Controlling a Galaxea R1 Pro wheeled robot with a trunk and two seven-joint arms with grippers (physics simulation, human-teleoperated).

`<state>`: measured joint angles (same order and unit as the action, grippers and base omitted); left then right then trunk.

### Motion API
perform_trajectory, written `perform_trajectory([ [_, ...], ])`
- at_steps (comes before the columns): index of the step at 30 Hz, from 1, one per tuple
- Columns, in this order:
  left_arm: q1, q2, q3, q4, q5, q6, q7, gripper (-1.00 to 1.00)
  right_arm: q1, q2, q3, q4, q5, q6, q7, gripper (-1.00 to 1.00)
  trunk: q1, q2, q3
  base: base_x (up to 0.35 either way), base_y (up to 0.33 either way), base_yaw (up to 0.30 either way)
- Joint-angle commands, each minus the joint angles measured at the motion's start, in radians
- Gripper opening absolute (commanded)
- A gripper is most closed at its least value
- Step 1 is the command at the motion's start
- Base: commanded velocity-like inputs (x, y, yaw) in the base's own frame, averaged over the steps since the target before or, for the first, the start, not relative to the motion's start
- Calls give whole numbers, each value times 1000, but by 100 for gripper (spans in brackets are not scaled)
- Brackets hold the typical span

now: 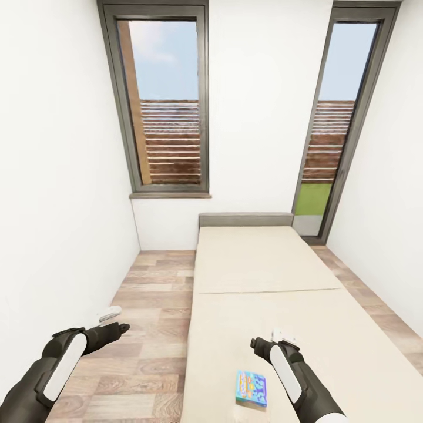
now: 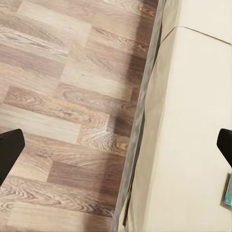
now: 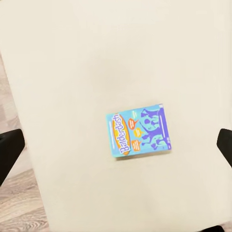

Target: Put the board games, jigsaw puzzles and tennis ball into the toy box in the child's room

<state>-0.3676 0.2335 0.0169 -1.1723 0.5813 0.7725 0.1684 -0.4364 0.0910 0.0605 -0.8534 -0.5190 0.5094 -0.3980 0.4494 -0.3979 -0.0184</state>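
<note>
A small blue board game (image 1: 251, 388) lies flat on the beige bed (image 1: 258, 276), near its front left corner. In the right wrist view the board game (image 3: 138, 131) reads "Balderdash" and sits on bare mattress (image 3: 116, 58). My right gripper (image 1: 269, 339) hovers above the mattress just beyond the box, open and holding nothing, as the right wrist view (image 3: 116, 150) confirms. Over the floor left of the bed, my left gripper (image 1: 117, 322) is open too (image 2: 116, 150). An edge of the board game (image 2: 227, 191) shows there. The table, toy box, jigsaw puzzles and tennis ball are out of view.
A strip of wood-plank floor (image 1: 155, 317) runs between the bed and the white left wall (image 1: 59, 223). The grey headboard (image 1: 245, 220) stands against the far wall to the right of a dark-framed window (image 1: 161, 106). A second tall window (image 1: 338, 129) is at the back right.
</note>
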Motion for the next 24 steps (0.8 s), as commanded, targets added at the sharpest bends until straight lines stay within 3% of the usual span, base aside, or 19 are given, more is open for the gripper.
perform_trajectory([
  [1,-1,0,0,-1,11,4,8,100,-1,0,3,-1,-10,1,-10,100,1,-2,-4,0,0,-66],
  [19,-1,0,0,-2,11,5,8,100,-5,3,2,1,-9,3,-10,100,1,-2,-33,0,0,-48],
  [24,-1,0,-2,-1,11,5,8,100,-76,11,4,1,-12,10,-17,100,1,-2,-41,0,0,-6],
])
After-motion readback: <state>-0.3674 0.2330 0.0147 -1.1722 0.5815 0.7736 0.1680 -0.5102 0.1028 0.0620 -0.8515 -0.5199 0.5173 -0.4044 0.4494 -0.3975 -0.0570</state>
